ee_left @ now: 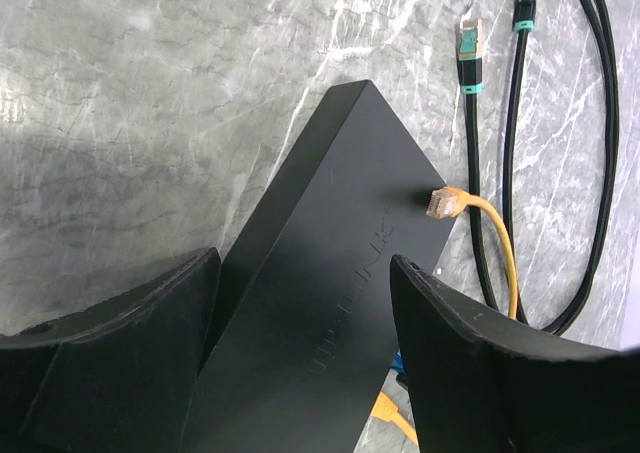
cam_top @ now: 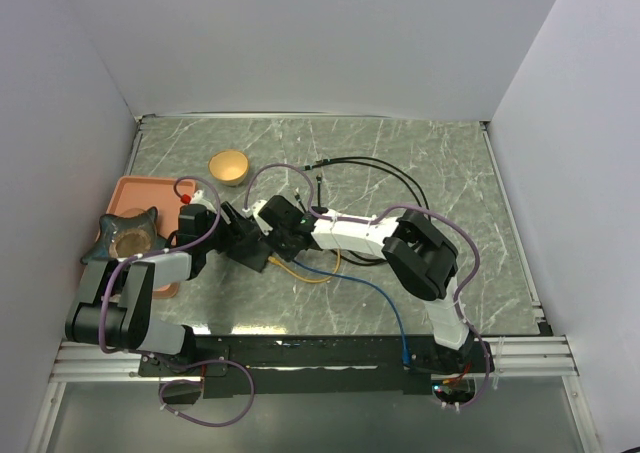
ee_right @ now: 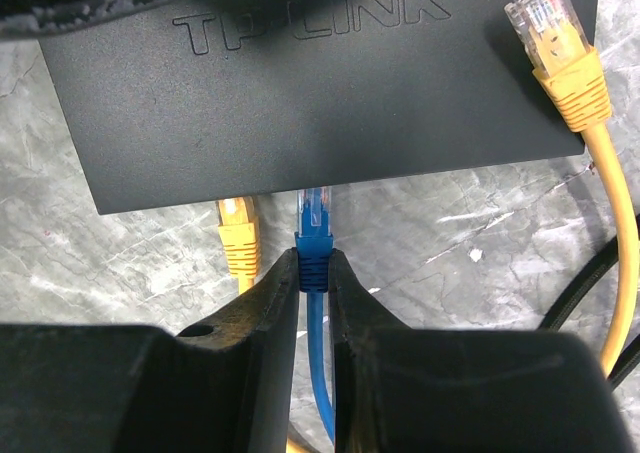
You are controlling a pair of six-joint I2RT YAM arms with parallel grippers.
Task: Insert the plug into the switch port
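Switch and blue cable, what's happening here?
The right gripper pinches the blue plug, its tip at the edge of the TP-Link switch; whether it is seated does not show. The left gripper straddles the switch, though a firm grip isn't clear. A yellow plug rests on top of the switch.

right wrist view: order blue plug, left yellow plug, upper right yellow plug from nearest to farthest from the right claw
1. blue plug: pinched in the right claw, tip at the switch edge.
2. left yellow plug: just left of the claw, at the same edge.
3. upper right yellow plug: over the switch's corner, farthest.
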